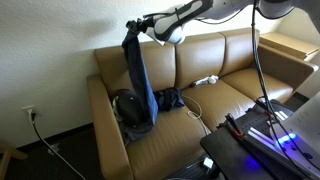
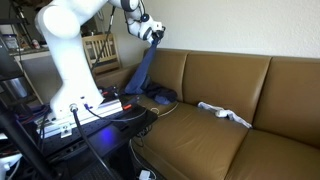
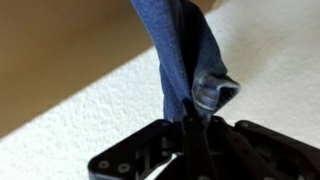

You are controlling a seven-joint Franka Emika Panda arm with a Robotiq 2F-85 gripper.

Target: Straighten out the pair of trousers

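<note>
The pair of blue denim trousers [image 1: 140, 80] hangs from my gripper [image 1: 133, 31] high above the tan couch; the lower end trails onto the seat by the armrest. In an exterior view the trousers [image 2: 146, 70] hang below the gripper [image 2: 156, 33] the same way. In the wrist view the jaws [image 3: 192, 118] are shut on a bunched fold of the trousers [image 3: 185, 50], which stretch away against the white wall.
The tan leather couch [image 1: 225, 95] has a dark bag [image 1: 128, 105] on the seat by the armrest and a white cloth [image 2: 225, 113] with a cable mid-seat. A tripod pole [image 1: 262, 60] and lit equipment [image 1: 270, 135] stand in front.
</note>
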